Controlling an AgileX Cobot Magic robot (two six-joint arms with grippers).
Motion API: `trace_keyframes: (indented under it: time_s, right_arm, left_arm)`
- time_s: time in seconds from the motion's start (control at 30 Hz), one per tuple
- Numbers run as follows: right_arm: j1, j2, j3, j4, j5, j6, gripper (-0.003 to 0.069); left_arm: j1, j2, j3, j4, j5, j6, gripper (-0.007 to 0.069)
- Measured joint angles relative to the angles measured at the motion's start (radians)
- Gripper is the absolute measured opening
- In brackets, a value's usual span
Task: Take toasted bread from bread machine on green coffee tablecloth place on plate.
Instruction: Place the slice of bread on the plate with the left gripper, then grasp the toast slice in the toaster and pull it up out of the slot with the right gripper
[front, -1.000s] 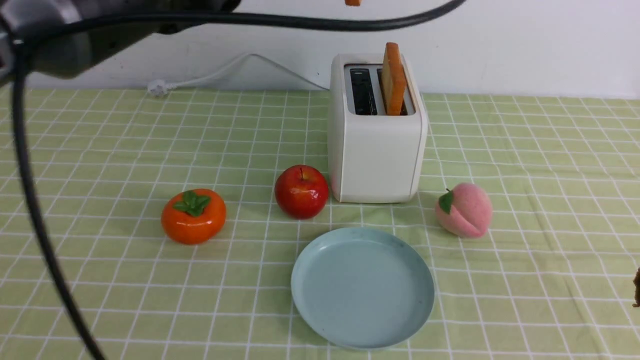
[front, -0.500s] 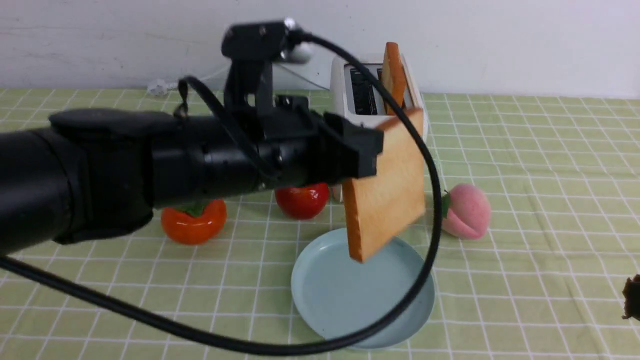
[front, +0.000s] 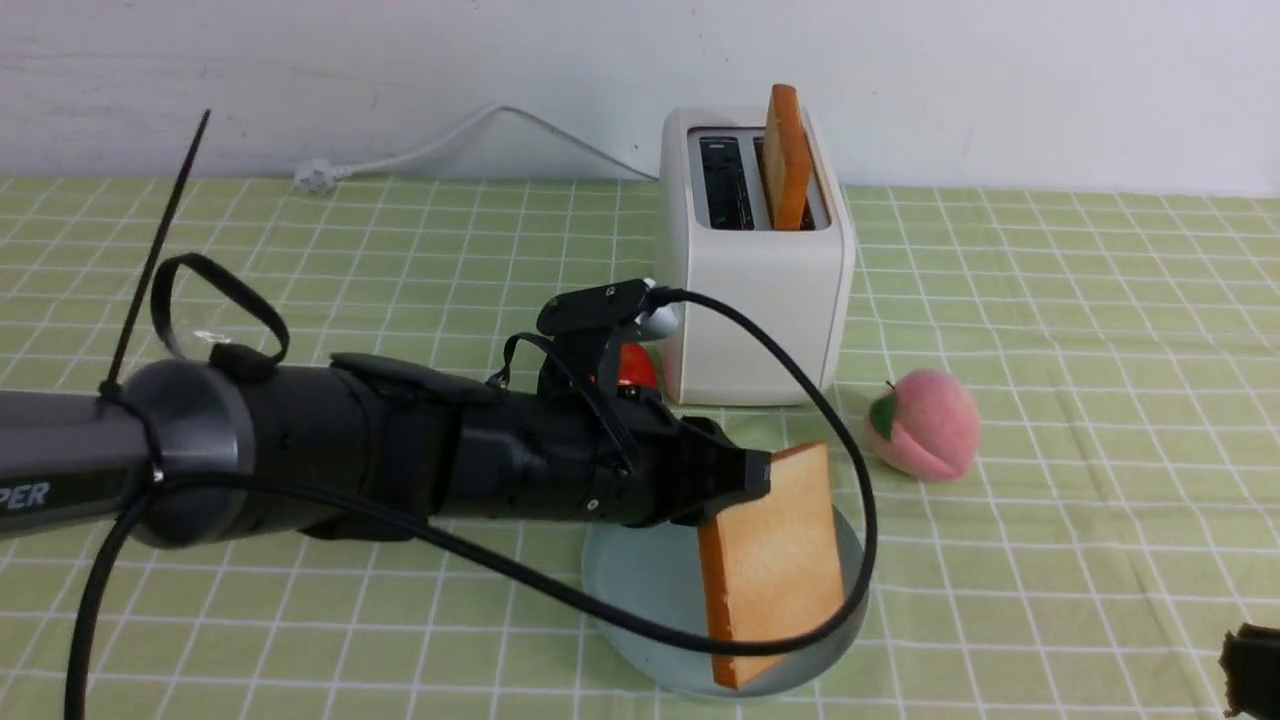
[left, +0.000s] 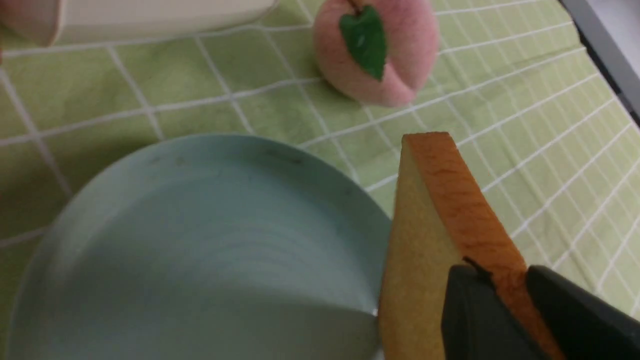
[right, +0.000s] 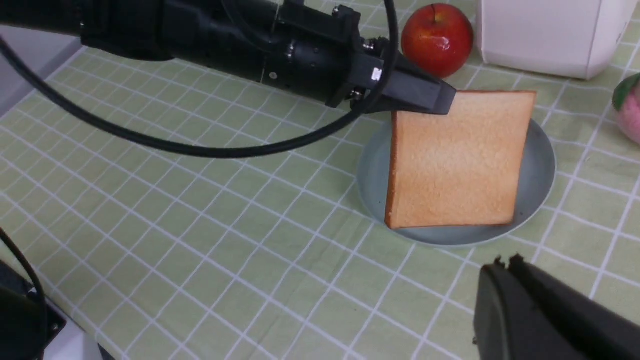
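My left gripper (front: 755, 475) is shut on the crust edge of a toast slice (front: 775, 565) and holds it on edge, tilted, its lower corner at the pale blue-green plate (front: 625, 580). The slice (right: 457, 157) stands over the plate (right: 537, 170) in the right wrist view, and shows with the left gripper (left: 510, 280) in the left wrist view (left: 425, 235). A second toast slice (front: 787, 155) stands upright in the right slot of the white toaster (front: 752, 300). My right gripper (right: 505, 262) is shut and empty, high over the green cloth (front: 1050, 330) well to the right of the plate.
A pink peach (front: 925, 422) lies right of the plate. A red apple (right: 436, 39) sits by the toaster's left front corner, mostly hidden behind my left arm in the front view. The white power cord (front: 440, 145) runs along the back wall.
My left arm has come down from high above the table with the toast slice, lowering it from mid-air over the plate until its lower corner is at the plate. The orange persimmon is now hidden behind the arm.
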Motion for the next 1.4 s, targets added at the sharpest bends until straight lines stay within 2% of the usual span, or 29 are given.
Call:
trace_keyframes:
  time_s: [0.3,0.37,0.43,0.47,0.5,0.6,0.73,0.83,0.93,1.07,1.17,1.33,1.4]
  right_arm:
    - [0.000,0.000,0.000,0.028,0.001,-0.026,0.0000]
    - [0.000,0.000,0.000,0.039,0.001,-0.030,0.0000]
    - [0.000,0.000,0.000,0.049,0.001,-0.030,0.0001]
    - [0.000,0.000,0.000,0.049,0.001,-0.030,0.0001]
    - [0.000,0.000,0.000,0.049,0.001,-0.030,0.0001]
    - [0.000,0.000,0.000,0.054,0.001,-0.030,0.0002]
    - [0.000,0.000,0.000,0.055,0.001,-0.030,0.0003]
    - [0.000,0.000,-0.001,0.055,0.003,-0.030,0.0003]
    - [0.000,0.022,-0.032,0.050,0.033,-0.017,0.0003]
    - [0.000,0.130,-0.128,-0.014,0.072,0.036,0.0003]
    - [0.000,0.237,-0.191,-0.063,0.074,0.062,0.0003]
    - [0.006,0.441,-0.293,-0.080,0.042,0.069,0.0003]
    - [0.043,0.569,-0.370,-0.096,0.026,0.072,0.0003]
  left_arm:
    - [0.000,0.016,-0.005,-0.003,-0.085,0.000,0.0118]
    - [0.000,0.016,-0.005,-0.005,-0.089,0.001,0.0193]
    - [0.000,0.016,-0.005,-0.005,-0.093,0.001,0.0315]
    - [0.000,0.015,-0.005,-0.005,-0.094,0.001,0.0315]
    - [0.000,0.009,-0.005,-0.005,-0.106,0.001,0.0402]
    - [0.000,-0.029,-0.005,-0.005,-0.171,0.001,0.0549]
    - [0.000,-0.124,-0.005,-0.008,-0.288,0.001,0.0655]
    - [0.000,-0.187,-0.002,-0.014,-0.343,0.001,0.0662]
    - [0.000,-0.290,0.028,-0.017,-0.359,0.001,0.0637]
    - [0.000,-0.501,0.114,-0.017,-0.335,0.001,0.0538]
    - [0.000,-0.665,0.209,-0.017,-0.328,0.001,0.0388]
    - [0.000,-0.960,0.402,-0.018,-0.322,0.030,0.0044]
    - [0.000,-1.088,0.479,-0.018,-0.305,0.082,-0.0013]
